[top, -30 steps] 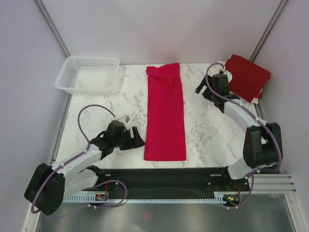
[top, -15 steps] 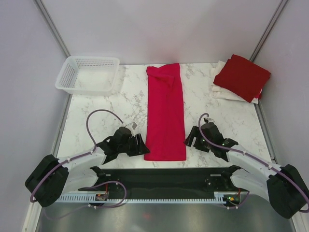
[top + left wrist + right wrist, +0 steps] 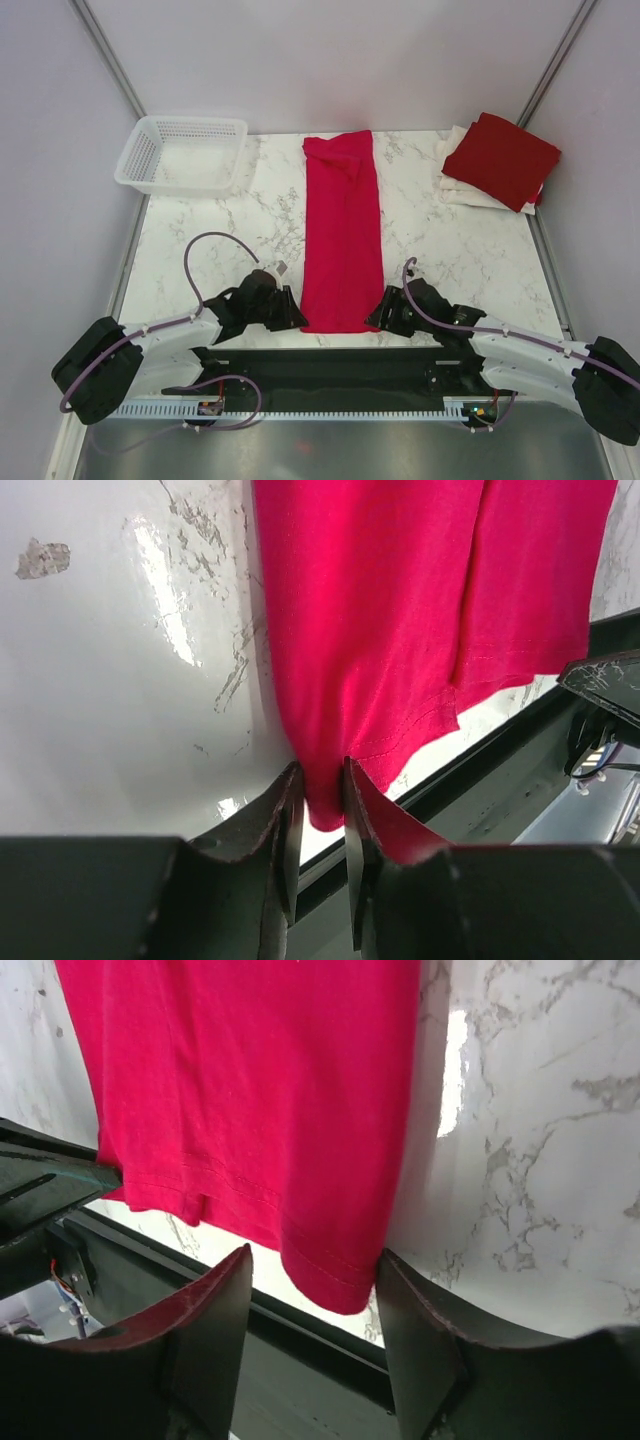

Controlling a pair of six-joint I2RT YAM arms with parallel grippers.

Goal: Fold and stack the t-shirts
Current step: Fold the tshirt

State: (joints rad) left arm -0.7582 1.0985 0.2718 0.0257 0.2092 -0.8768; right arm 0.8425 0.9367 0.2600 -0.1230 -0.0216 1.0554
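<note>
Crimson t-shirt [image 3: 342, 235] lies in a long strip mid-table [image 3: 200, 240]. The left gripper [image 3: 320, 810] pinches the near-left hem corner, and the right gripper [image 3: 310, 1265] gapes around the near-right corner, likely readying a lengthwise fold.

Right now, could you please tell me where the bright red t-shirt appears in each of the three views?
Top external: the bright red t-shirt is a long strip down the middle.
Left wrist: upper centre and right, one corner pinched between the left gripper fingers.
Right wrist: upper left, one corner between the right gripper open fingers.
Shared landmark: the black strip just beyond the shirt's near hem.
</note>
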